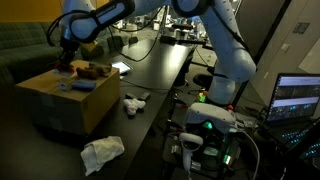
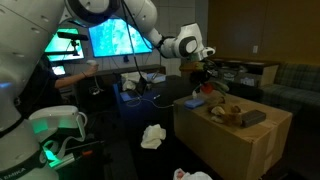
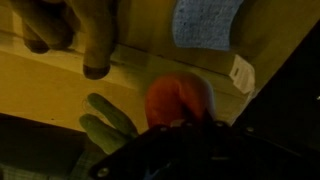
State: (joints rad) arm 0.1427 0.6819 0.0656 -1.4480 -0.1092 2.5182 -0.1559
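Observation:
My gripper (image 3: pixel 185 125) is a dark mass at the bottom of the wrist view, with its fingers closed around an orange-red soft object (image 3: pixel 180 98). It hangs low over the far corner of a cardboard box (image 1: pixel 60 105), which also shows in the other exterior view (image 2: pixel 225 140). In both exterior views the gripper (image 1: pixel 66 60) (image 2: pixel 205 82) is just above the box top, with the red object (image 2: pixel 197 100) under it. A green plush piece (image 3: pixel 110 125) lies beside it. A brown plush toy (image 3: pixel 70 35) and a blue cloth (image 3: pixel 205 20) lie further along the box top.
A brown toy (image 2: pixel 230 112) and a grey-blue item (image 2: pixel 255 118) lie on the box. Crumpled white cloths lie on the dark table (image 1: pixel 102 152) (image 2: pixel 153 135). Monitors (image 2: pixel 120 40), a laptop (image 1: pixel 298 98) and cables stand around the robot base (image 1: pixel 215 120).

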